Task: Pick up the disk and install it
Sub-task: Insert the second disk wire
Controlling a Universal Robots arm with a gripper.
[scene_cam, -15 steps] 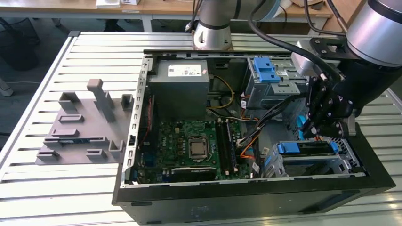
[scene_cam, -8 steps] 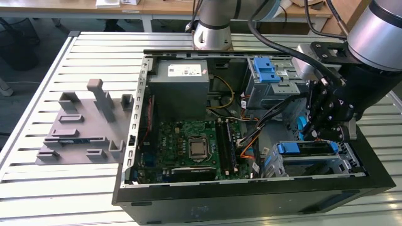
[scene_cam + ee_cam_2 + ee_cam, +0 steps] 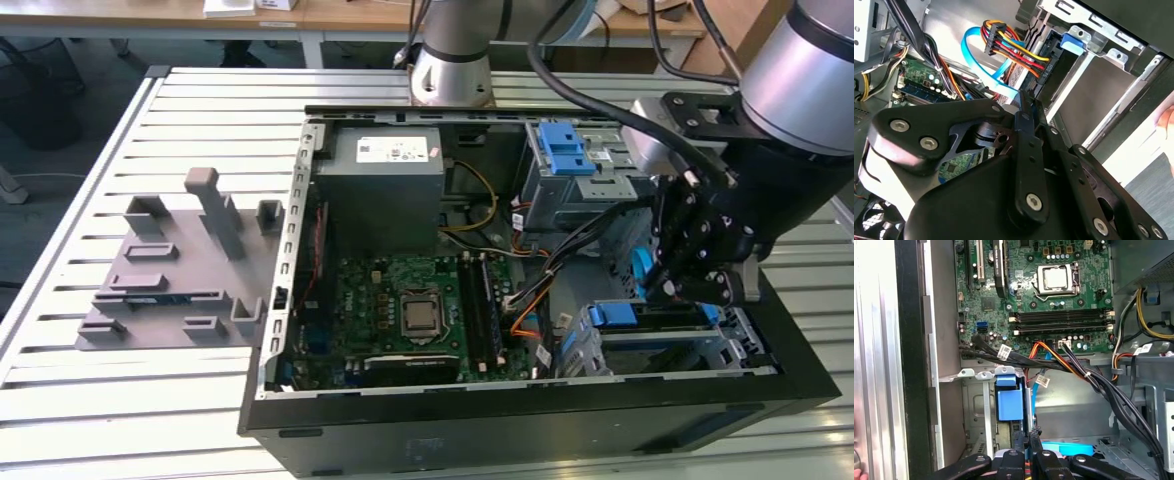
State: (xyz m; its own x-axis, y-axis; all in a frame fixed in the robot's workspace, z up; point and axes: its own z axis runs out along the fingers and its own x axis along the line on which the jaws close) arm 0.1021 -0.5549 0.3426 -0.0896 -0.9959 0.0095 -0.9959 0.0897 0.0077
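Resting on a slatted metal table (image 3: 120, 400), the open computer case (image 3: 534, 420) (desks behind) admits the closed end effector (image 3: 1033, 436).

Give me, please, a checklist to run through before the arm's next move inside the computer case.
1. Gripper inside the case, by the drive bays: ok.
2. Fingers closed together: ok.
3. Disk in the grip: no.
4. Blue data cable clear of the fingertips: not ok, it runs just ahead of them.
5. Black cable bundle clear of the gripper: cannot tell.
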